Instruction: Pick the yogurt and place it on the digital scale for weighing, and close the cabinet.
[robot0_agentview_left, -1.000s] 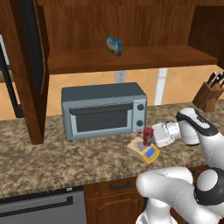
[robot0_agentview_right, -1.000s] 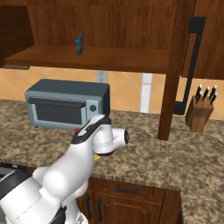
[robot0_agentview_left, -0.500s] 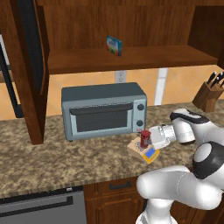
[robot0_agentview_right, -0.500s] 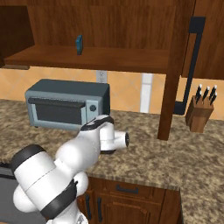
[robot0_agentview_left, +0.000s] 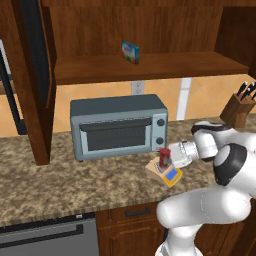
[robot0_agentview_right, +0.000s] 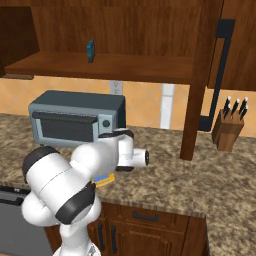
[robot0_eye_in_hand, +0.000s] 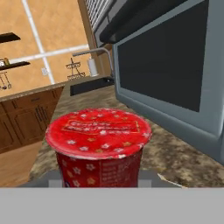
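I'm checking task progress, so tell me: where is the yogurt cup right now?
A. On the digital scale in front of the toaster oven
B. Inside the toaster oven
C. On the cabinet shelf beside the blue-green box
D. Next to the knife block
A. The yogurt stands upright on the digital scale, on the counter just in front of the toaster oven, with the gripper right at it.

No readable text anywhere. Yogurt (robot0_eye_in_hand: 99, 146): lid carries a boxed label and small white flower marks, side has pale print, all too blurred to read. Blue-green box (robot0_agentview_left: 130, 52) on the cabinet shelf shows coloured print, illegible. Digital scale (robot0_agentview_left: 169, 174) display: no digits discernible.
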